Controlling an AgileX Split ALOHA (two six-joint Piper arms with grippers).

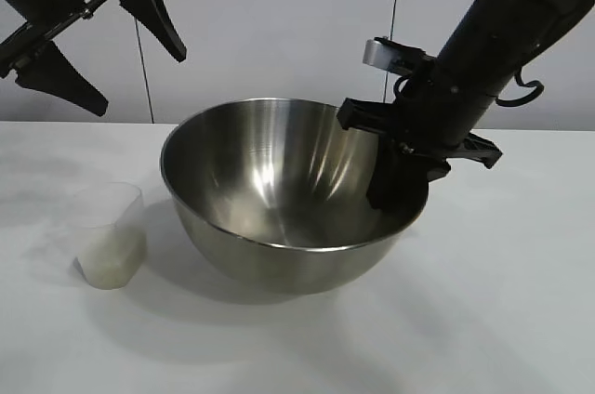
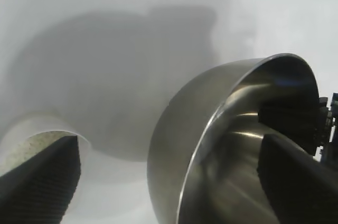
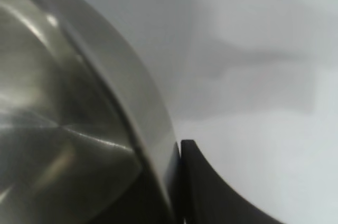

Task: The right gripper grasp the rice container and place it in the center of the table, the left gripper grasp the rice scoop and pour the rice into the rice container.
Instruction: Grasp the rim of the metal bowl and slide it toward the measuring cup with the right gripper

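The rice container [image 1: 279,190], a big shiny steel bowl, is held tilted near the middle of the white table [image 1: 521,320]. My right gripper [image 1: 390,191] is shut on its right rim, one finger inside the bowl and one outside; the right wrist view shows the rice container [image 3: 63,102] wall pinched in the right gripper [image 3: 179,182]. The rice scoop [image 1: 110,231], a clear plastic cup, stands left of the bowl with rice [image 1: 112,259] in its bottom. My left gripper [image 1: 138,81] hangs open high above the cup, holding nothing. In the left wrist view the left gripper [image 2: 170,139] frames the rice scoop [image 2: 31,134] and the rice container [image 2: 211,145].
A pale wall with vertical seams [image 1: 141,69] closes the back of the table. Bare tabletop lies in front of the bowl and to its right.
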